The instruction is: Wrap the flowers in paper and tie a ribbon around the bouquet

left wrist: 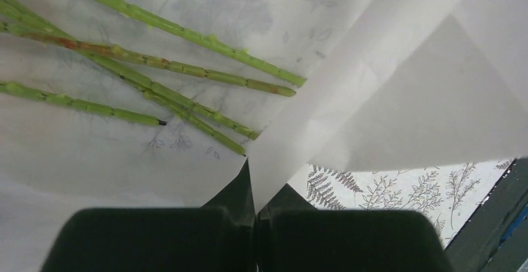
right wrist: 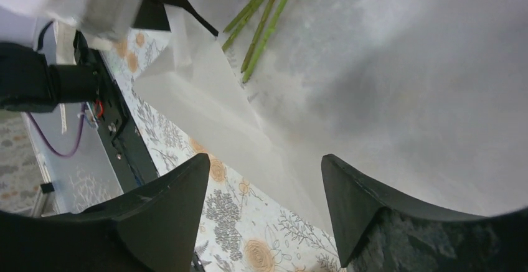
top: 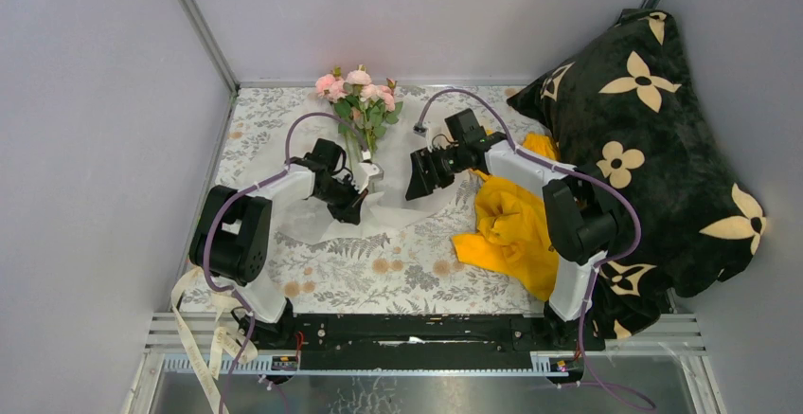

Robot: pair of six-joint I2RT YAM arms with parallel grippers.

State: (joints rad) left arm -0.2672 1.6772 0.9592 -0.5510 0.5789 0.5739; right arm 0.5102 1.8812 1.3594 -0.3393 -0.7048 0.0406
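Note:
The flowers (top: 356,95), pale pink blooms on thin green stems (left wrist: 155,85), lie at the back of the table with their stems on the paper (top: 402,207). The paper is a thin white sheet, and one edge is folded up just short of the stem ends. My left gripper (top: 363,189) is shut on that lifted paper edge (left wrist: 274,172). My right gripper (top: 417,177) hovers open just right of the stems, and its two fingers (right wrist: 180,203) straddle the edge of the paper (right wrist: 386,85) with nothing between them. The ribbon (top: 196,338) hangs off the near left table edge.
A yellow garment (top: 511,229) lies crumpled right of the paper, under the right arm. A large black pillow with cream flower shapes (top: 653,130) fills the right side. The tablecloth (top: 379,267) has a floral print. Grey walls close in on the left and back.

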